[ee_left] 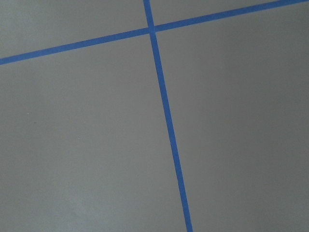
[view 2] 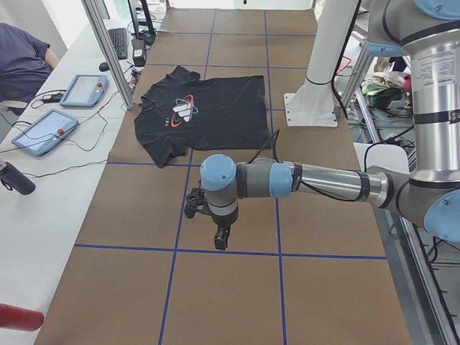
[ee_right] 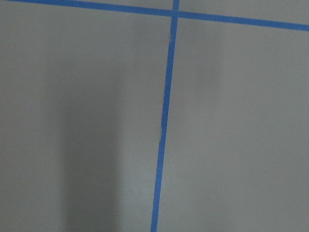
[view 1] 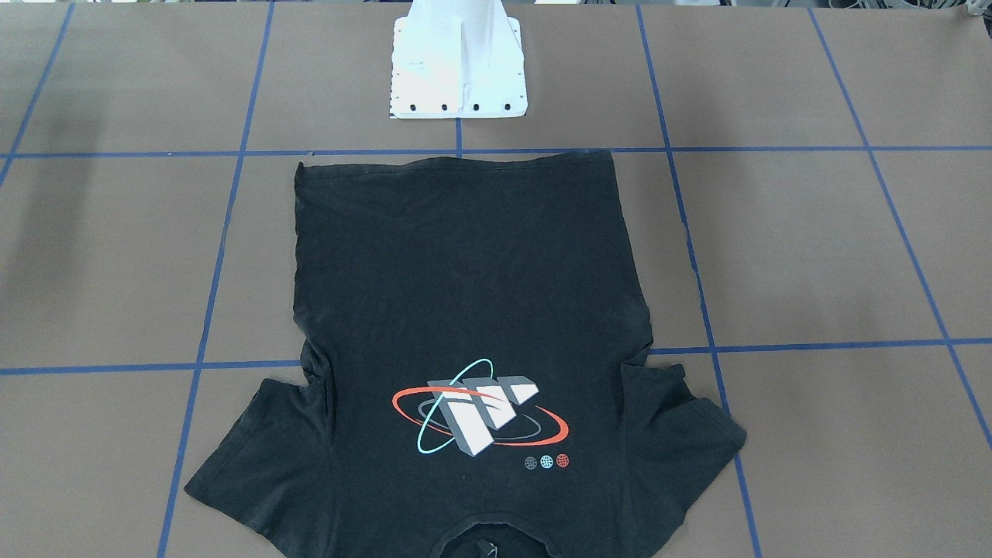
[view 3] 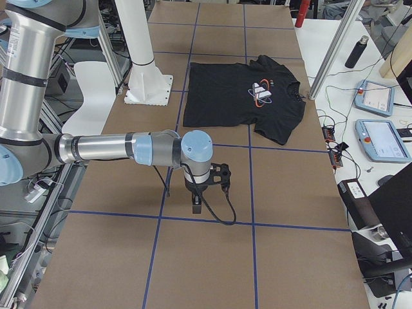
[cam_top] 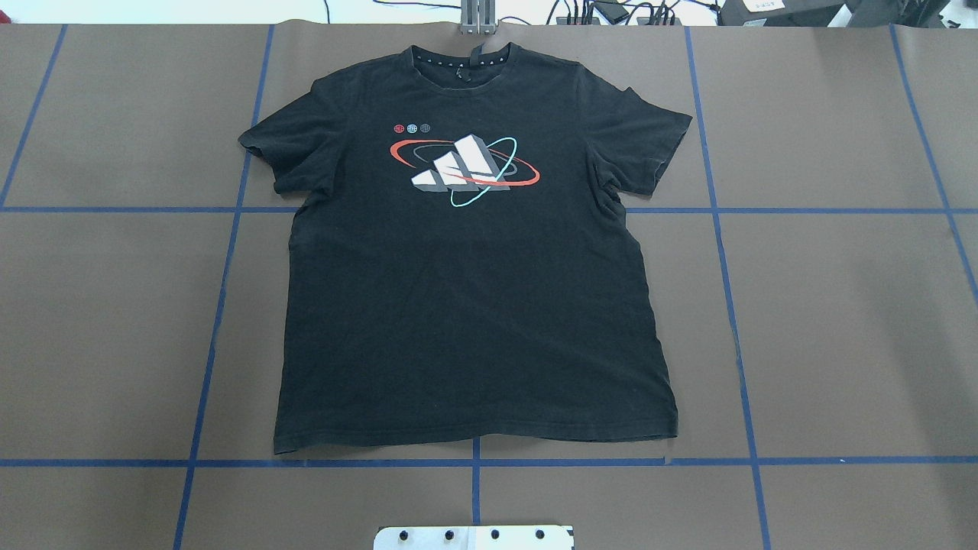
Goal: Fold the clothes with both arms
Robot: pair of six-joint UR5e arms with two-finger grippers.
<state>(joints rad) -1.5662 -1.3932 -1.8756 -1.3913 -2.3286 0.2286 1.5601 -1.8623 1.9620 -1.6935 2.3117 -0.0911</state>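
The black T-shirt (cam_top: 474,305) lies spread flat on the brown table, logo (cam_top: 462,169) facing up, collar on the far side from the robot's base and hem near it. Both sleeves are spread out; the shirt (view 1: 465,279) is slightly wrinkled at the armpits. My left gripper (view 2: 221,241) hangs over bare table well away from the shirt (view 2: 208,115), pointing down; I cannot tell whether it is open or shut. My right gripper (view 3: 196,205) likewise hangs over bare table away from the shirt (view 3: 232,96); its state cannot be told. Both wrist views show only table and blue tape.
The white pedestal base (view 1: 459,70) stands just behind the hem. Blue tape lines (cam_top: 718,229) grid the table. A side bench holds tablets (view 2: 43,131) and cables, with a person (view 2: 21,61) seated there. A dark bottle (view 3: 356,51) stands beside an aluminium post.
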